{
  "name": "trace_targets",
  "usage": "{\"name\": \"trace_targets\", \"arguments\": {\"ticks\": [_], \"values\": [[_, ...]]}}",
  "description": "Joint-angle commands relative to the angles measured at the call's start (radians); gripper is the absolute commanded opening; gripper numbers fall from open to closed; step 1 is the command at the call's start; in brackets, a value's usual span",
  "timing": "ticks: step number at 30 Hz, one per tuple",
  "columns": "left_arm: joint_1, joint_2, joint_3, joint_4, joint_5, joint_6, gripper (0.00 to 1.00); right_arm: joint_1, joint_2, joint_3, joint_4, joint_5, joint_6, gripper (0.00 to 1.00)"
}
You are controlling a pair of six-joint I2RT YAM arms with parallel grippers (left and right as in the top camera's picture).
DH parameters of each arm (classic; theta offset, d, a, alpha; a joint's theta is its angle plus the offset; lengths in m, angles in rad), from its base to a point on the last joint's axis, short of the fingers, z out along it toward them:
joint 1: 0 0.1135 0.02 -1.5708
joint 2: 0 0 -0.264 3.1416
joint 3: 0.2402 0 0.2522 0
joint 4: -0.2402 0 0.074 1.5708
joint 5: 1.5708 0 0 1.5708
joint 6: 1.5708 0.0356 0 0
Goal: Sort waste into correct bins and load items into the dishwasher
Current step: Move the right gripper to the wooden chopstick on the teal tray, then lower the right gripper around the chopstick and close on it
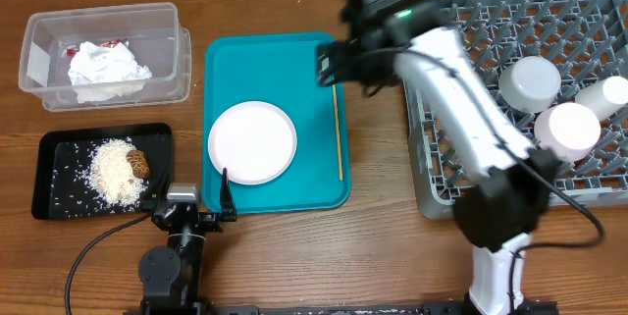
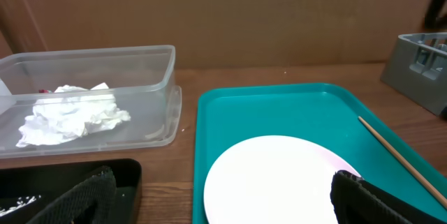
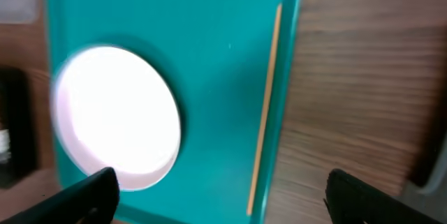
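Plate [image 1: 252, 142] round, plain white, stick [image 1: 339, 131] thin, wooden, left claw [image 2: 227, 199] spread wide, right claw [image 3: 223, 196] likewise

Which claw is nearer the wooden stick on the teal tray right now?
Right. The right claw hovers open above the wooden stick, near its far end; the left claw sits open at the teal tray's near-left corner, across the white plate from it.

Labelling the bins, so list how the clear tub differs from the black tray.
The clear tub is see-through with tall walls; the black tray is dark and shallow. The clear tub holds crumpled napkins; the black tray holds rice crumbs and a brown lump. Both are rectangular and sit left of the teal tray.
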Motion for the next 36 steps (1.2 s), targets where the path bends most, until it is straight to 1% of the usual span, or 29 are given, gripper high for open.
{"name": "trace_targets", "arguments": {"ticks": [1,3,4,8,13,15,21,36], "values": [[0.007,-0.011,-0.007,0.004,-0.009,-0.006,1.00,0.054,0.059,-0.050,0.027,0.135,0.124,0.81],[0.007,-0.012,-0.007,0.004,-0.009,-0.006,1.00,0.077,0.081,-0.072,0.054,0.148,0.150,0.68],[0.007,-0.011,-0.007,0.004,-0.009,-0.006,1.00,0.089,0.098,-0.078,0.067,0.148,0.151,0.66],[0.007,-0.011,-0.007,0.004,-0.009,-0.006,1.00,0.109,0.153,-0.078,0.087,0.149,0.175,0.65],[0.007,-0.011,-0.007,0.004,-0.009,-0.006,1.00,0.110,0.213,-0.078,0.109,0.181,0.175,0.59],[0.007,-0.011,-0.007,0.004,-0.009,-0.006,1.00,0.109,0.234,-0.078,0.112,0.198,0.175,0.55],[0.007,-0.012,-0.007,0.004,-0.009,-0.006,1.00,0.109,0.264,-0.078,0.114,0.198,0.176,0.54],[0.007,-0.011,-0.007,0.004,-0.009,-0.006,1.00,0.109,0.266,-0.104,0.156,0.243,0.172,0.54]]}}
